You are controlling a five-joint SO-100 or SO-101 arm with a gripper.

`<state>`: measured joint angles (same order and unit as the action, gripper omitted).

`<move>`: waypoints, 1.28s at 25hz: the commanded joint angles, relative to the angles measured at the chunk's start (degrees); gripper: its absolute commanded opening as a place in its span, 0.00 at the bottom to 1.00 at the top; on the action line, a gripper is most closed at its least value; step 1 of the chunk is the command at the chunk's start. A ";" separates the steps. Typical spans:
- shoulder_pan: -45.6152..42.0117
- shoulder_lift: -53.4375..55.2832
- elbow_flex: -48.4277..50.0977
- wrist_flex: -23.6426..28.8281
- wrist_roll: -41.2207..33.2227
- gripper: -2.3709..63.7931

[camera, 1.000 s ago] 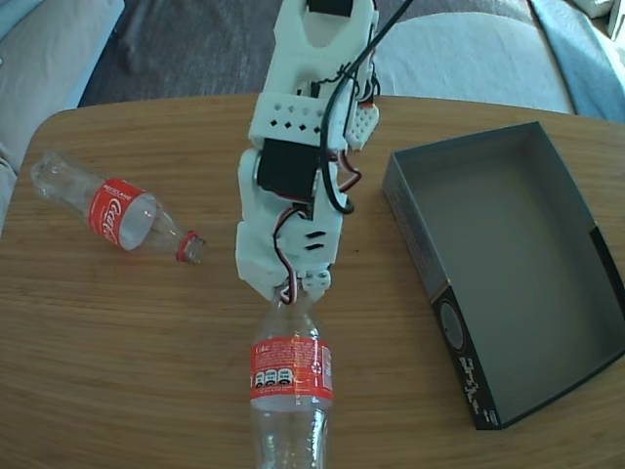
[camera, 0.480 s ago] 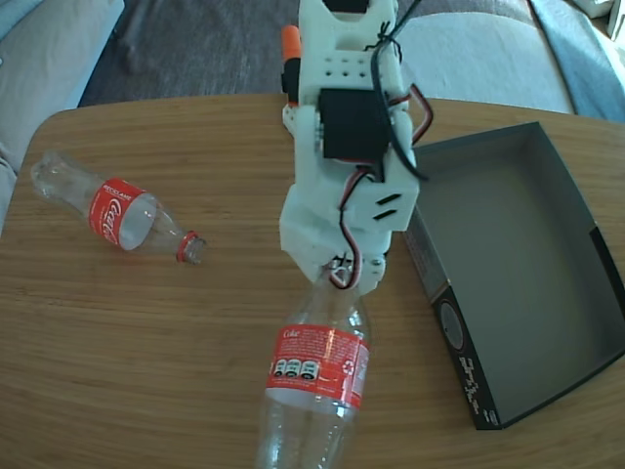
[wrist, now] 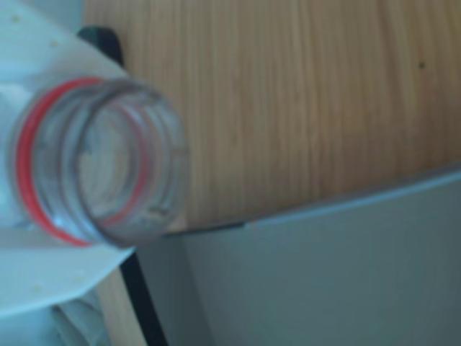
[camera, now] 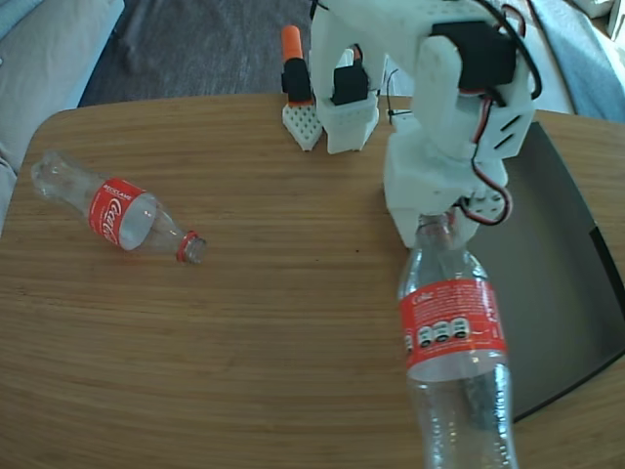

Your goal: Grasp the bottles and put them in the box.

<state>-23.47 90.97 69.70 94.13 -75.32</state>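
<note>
Fixed view, left: one bottle [camera: 122,216] lies on its side on the table [camera: 273,332], empty, uncapped. Centre-right: gripper [camera: 437,223] clamped on the neck of the second bottle [camera: 455,342], lifted, over the box's left edge. Right: box [camera: 576,293], nothing visible inside. Wrist view: held bottle's open mouth [wrist: 97,162] close up

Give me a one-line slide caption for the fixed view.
Gripper carries one cola bottle by the neck toward the box; second bottle lies on the table.
</note>
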 commanded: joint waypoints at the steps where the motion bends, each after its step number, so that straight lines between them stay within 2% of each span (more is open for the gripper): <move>1: -4.13 2.81 -5.10 2.02 0.18 0.03; 5: -12.66 2.72 -7.47 3.52 0.09 0.03; 11: -19.16 2.64 -3.78 4.04 3.60 0.03; 21: -19.69 3.78 6.59 3.87 7.47 0.03; 27: -19.78 3.78 7.73 3.69 11.87 0.03; 32: -20.13 5.19 8.09 3.69 11.87 0.03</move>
<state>-42.89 91.14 78.05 94.31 -63.63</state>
